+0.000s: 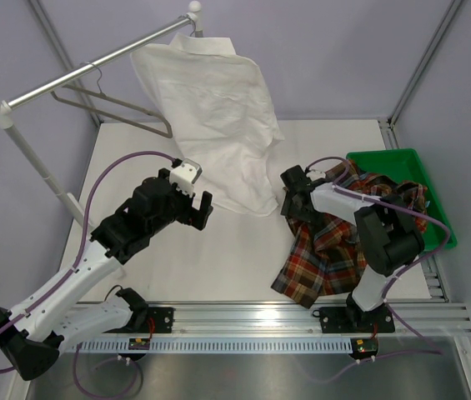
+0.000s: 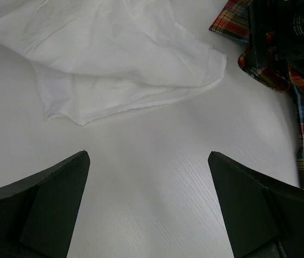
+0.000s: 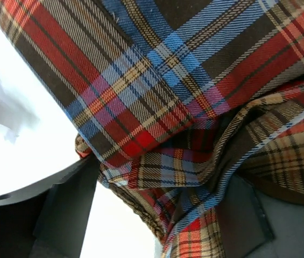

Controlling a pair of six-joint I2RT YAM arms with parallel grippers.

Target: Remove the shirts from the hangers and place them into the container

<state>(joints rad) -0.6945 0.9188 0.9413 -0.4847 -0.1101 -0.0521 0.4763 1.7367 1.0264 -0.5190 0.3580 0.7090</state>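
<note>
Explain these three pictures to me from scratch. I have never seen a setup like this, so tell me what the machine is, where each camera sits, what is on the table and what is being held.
Two robot arms are bolted at the near edge of a white table. One picture looks down from above; the other two come from cameras on each wrist.

The left gripper is open and empty above bare table, near the hem of the off-white shirt, which hangs from a silver rail. An empty wire hanger hangs there too.

The right gripper sits against the plaid shirt, which lies partly in the green container and partly on the table. Its wrist view shows plaid cloth bunched between the fingers, but a firm grip cannot be confirmed.
</note>
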